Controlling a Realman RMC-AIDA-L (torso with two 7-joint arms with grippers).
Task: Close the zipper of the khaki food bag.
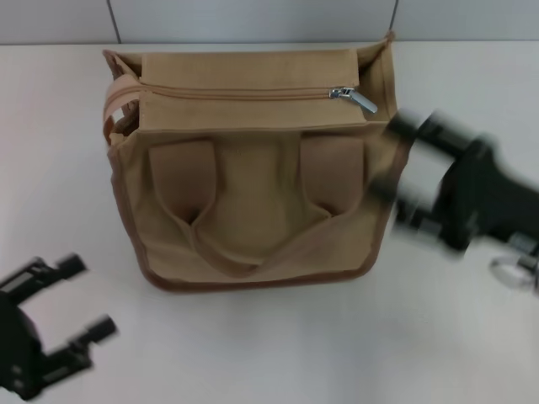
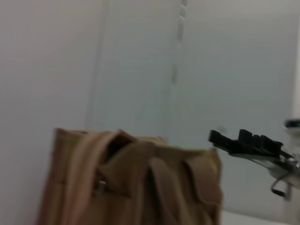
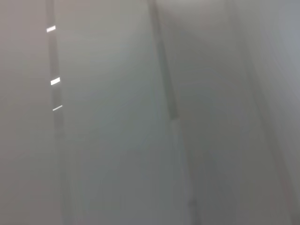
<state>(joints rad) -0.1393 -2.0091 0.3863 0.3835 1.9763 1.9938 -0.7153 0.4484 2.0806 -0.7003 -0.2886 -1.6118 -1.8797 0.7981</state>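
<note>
**Zipper drawn to the bag's right end, both claws clear of the fabric**

The khaki food bag (image 1: 253, 185) is seen standing on the white table (image 1: 269, 345), and it is placed between the two arms. The left claw (image 1: 72, 307) is held low over the table, near the bag's front left corner but apart from it; its dark fingers are spread, with nothing between them. The right claw (image 1: 396, 198) is found just beside the bag's right wall; it is partly spread but blurred, so whether the trim is touched cannot be told.

The zipper (image 1: 244, 93) is laid along the flat top panel, beyond the right claw and toward the bag's far side. Its silver pull tab (image 1: 354, 98) is seen at the track's right end, near that claw. The track is judged to be closed along the panel, which would explain why neither claw is on the tab.

The bag is made of soft, matte canvas in a boxy shape, edged with darker brown trim. Two wide fabric straps (image 1: 253, 202) are draped slack over the front. The small metal tab is shiny and hard.
</note>
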